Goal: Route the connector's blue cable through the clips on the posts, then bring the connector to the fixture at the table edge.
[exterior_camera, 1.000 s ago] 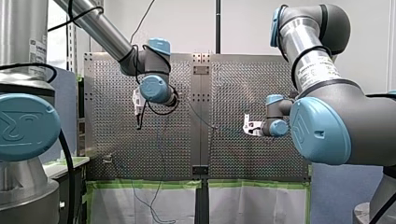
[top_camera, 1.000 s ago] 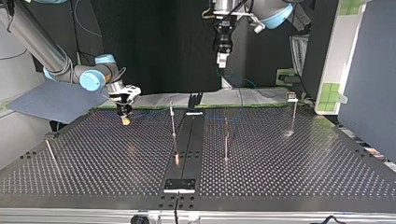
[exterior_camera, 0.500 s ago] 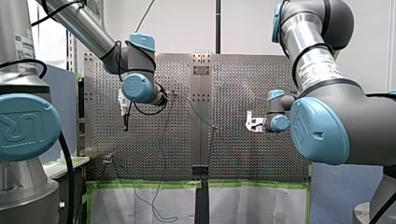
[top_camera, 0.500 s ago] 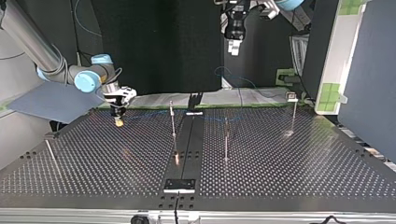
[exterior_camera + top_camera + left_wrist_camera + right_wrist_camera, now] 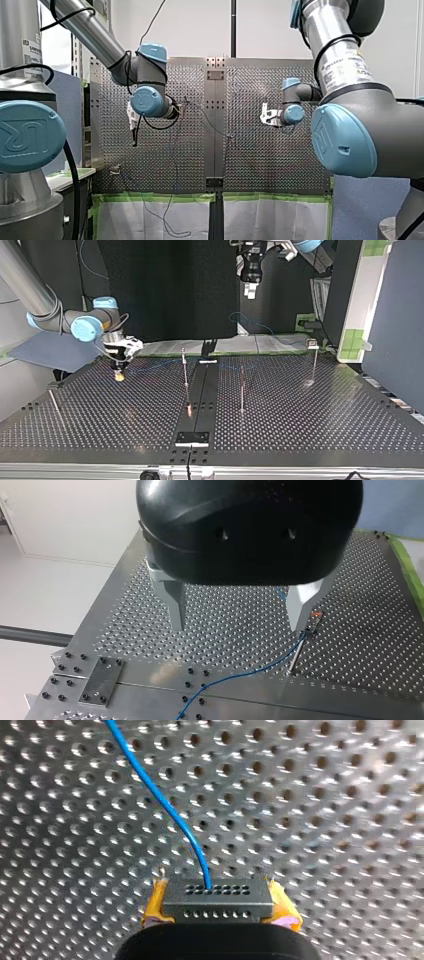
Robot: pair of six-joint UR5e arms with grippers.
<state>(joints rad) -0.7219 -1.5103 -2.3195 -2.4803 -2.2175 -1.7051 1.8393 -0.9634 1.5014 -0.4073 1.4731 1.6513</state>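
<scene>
Currently the right arm's end effector [image 5: 119,372] is sliding toward the top view's left, further from the nearest post [image 5: 185,371] than it was a second ago. It is staying clamped on the connector [image 5: 218,900], with its yellow pads [image 5: 155,906] pressing on both ends. Over the same second the left arm's end effector [image 5: 237,611] has been climbing and drifting toward that view's right. It is now hanging high over the far edge of the desk [image 5: 325,430] with its fingers apart and nothing between them. In my judgement the blue cable [image 5: 165,805] is being drawn out sideways, so routing is still proceeding and delivery to the fixture is not yet beginning. The connector is sitting just above the desk, near the far left corner in the top view. It is presenting as a small dark rectangular block with two rows of tiny holes. The thin cable is leaving the middle of the upper row and curving away over the perforations.
</scene>
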